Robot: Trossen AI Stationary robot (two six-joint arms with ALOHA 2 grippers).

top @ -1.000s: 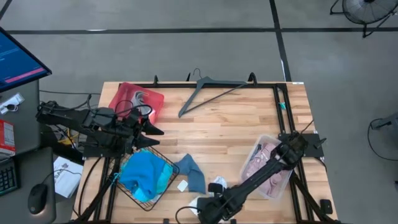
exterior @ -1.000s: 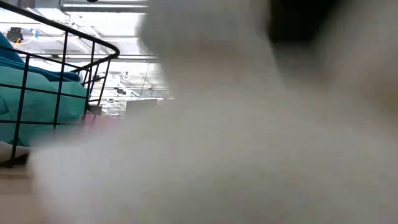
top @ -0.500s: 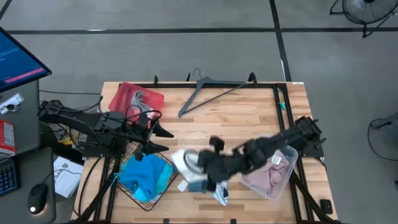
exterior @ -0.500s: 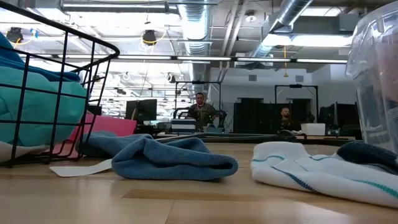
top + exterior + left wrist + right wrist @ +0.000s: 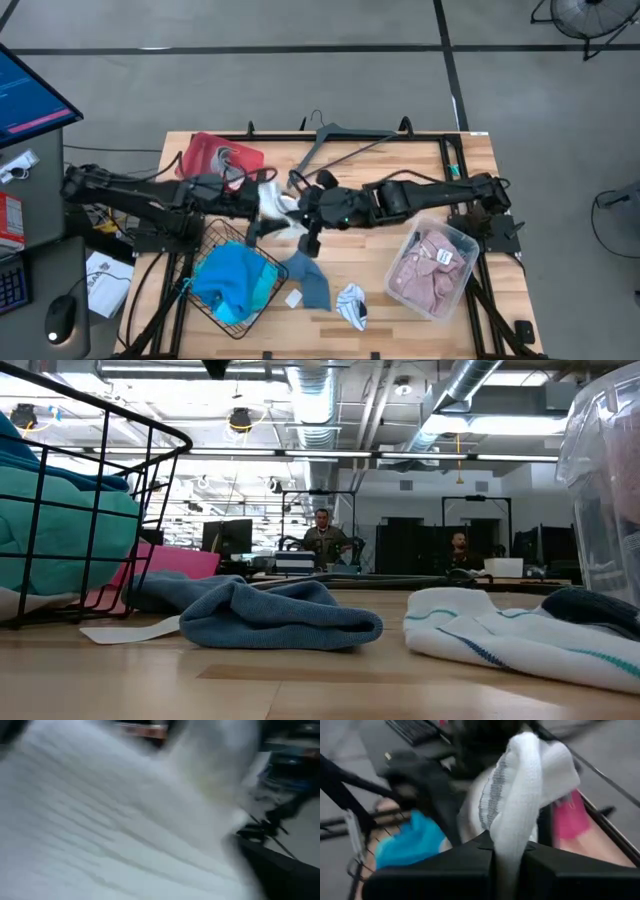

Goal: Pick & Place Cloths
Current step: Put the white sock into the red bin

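Wooden tabletop [image 5: 400,185] fills the frame's middle in the high view. Right arm stretches flat across it toward the left, its pincer [image 5: 300,205] clenched on a white cloth [image 5: 272,200] at centre-left. Left arm reaches rightward; its pincer [image 5: 250,205] meets that cloth, grip impossible to tell. Turquoise cloth [image 5: 232,278] lies in the wire basket [image 5: 225,315], lower left.

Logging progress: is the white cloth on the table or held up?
Held up: the right end effector is shut on the white cloth, beside the left end effector.
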